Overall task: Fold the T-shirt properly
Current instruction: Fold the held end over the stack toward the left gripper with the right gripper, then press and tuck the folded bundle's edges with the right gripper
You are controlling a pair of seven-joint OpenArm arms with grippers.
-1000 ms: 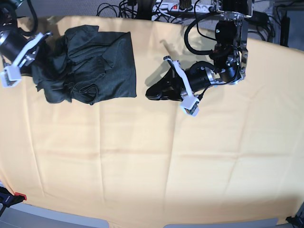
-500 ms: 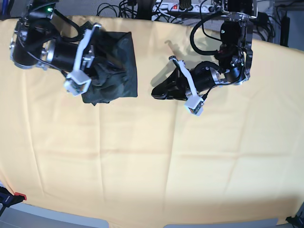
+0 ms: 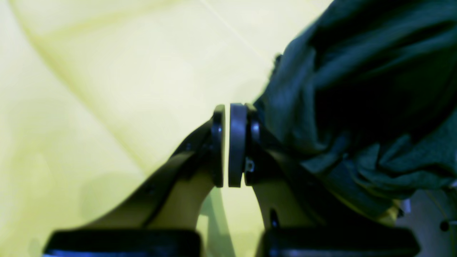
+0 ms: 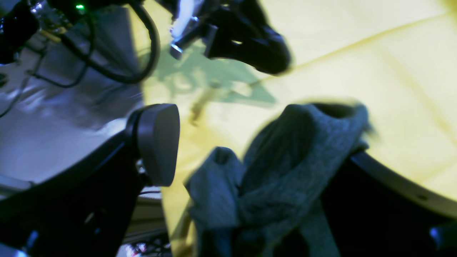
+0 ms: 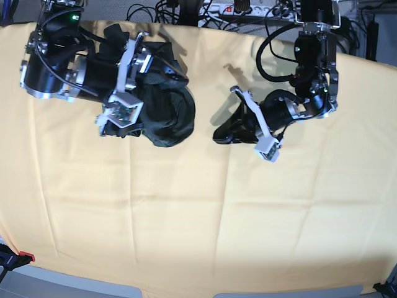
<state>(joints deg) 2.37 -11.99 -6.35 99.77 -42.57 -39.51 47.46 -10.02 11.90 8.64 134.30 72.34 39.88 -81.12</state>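
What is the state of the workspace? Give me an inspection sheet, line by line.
Surface: yellow tablecloth, creased, spread over the whole table.
Job's things: dark shirt bunched in a heap near the far edge, not laid flat.
Clutter: nothing seen.
Hands: right hand open wide, with shirt cloth bunched between its fingers and draped over one. Left hand shut and empty, well above the cloth, apart from the shirt in the base view.
Cables: black cables tangled behind the far edge.
Surroundings: power strip behind the table; red clamp at the near corner.
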